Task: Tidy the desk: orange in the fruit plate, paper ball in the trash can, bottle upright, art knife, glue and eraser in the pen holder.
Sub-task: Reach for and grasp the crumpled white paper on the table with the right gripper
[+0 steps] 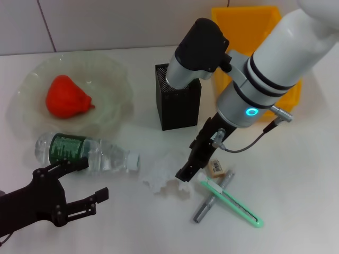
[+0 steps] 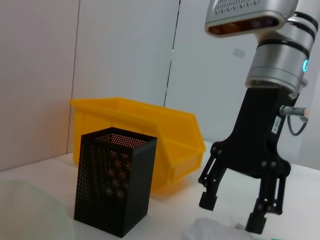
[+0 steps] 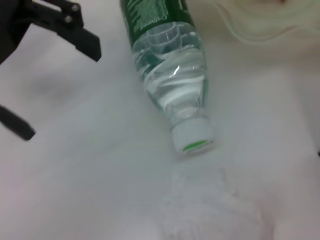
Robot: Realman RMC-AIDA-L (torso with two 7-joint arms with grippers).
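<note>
The right gripper is hanging directly over the crumpled lump of white paper, its black fingers spread apart and gripping nothing; the paper ball is lying on the white desk between the bottle's cap and the pens; it is looking very light, soft and crushable, so a pinch across its bulk from above should serve, though loose edges may slip or spring back. The small clear plastic water bottle with a green label is lying on its side just beside the ball, cap pointing at it; a tiny beige eraser, a green-and-white knife-like tool and a grey stick are crossing close on the other side, crowding the fingers' descent. The tall black mesh pen holder is standing between the ball and the bright yellow plastic bin, needing clearance on the carry. The red-orange fruit is sitting in the pale-green ruffled glass dish. The left gripper, open and empty, is waiting near the bottle's base.
</note>
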